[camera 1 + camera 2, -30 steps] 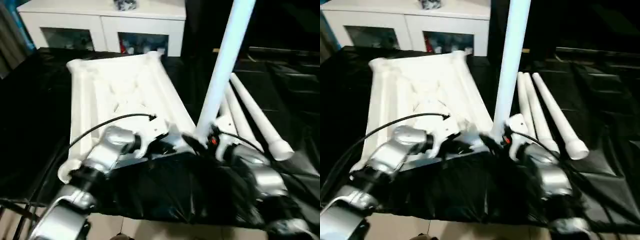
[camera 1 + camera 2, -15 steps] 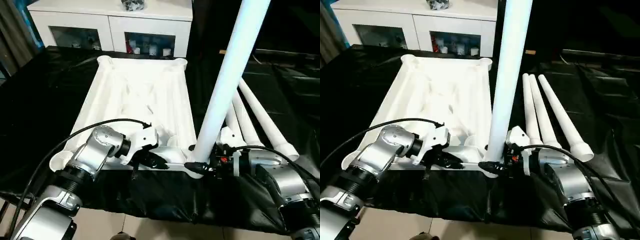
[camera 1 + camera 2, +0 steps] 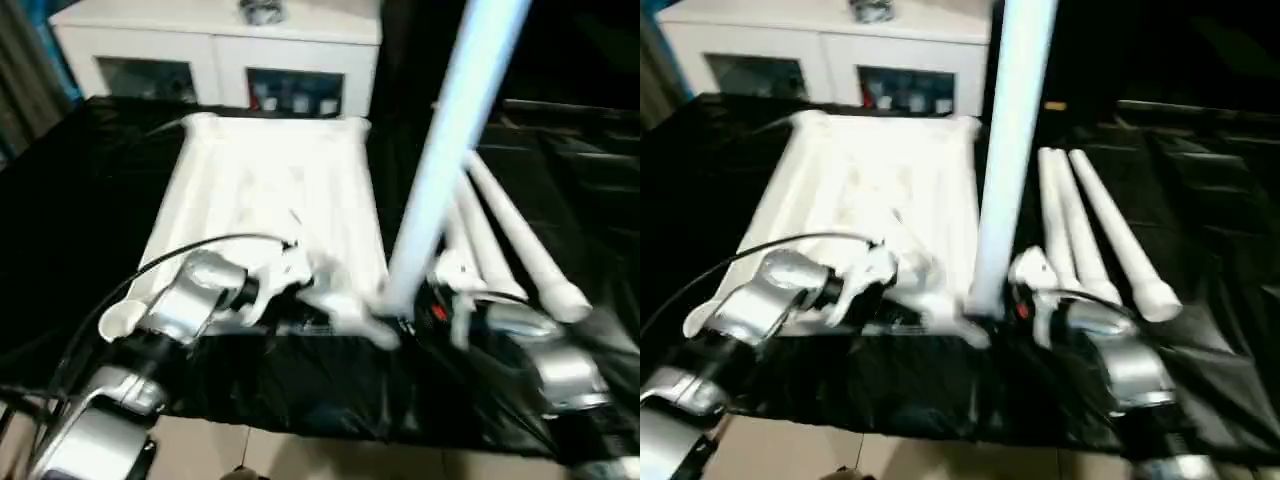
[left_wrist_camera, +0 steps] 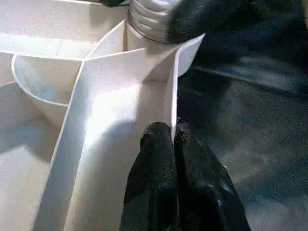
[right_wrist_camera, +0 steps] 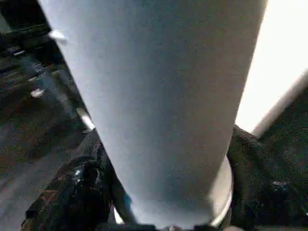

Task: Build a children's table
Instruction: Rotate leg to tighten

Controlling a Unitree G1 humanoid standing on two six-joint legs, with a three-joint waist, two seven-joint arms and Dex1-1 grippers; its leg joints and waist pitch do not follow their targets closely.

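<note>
The children's table's white tabletop lies ribbed side up on black sheeting. One white leg stands upright in the near right corner socket. My right gripper is at the foot of that leg; in the right wrist view a black finger presses on each side of the leg, shut on it. My left gripper is shut on the thin wall of the tabletop at the near edge, left of that corner.
Three loose white legs lie side by side on the sheeting to the right of the tabletop. A white cabinet with glass doors stands behind. The sheeted surface ends just below my forearms, with pale floor under it.
The head camera has swung, so the whole picture shifted. My right fingers have drawn in around the leg's foot. The left grip on the tabletop's wall is unchanged.
</note>
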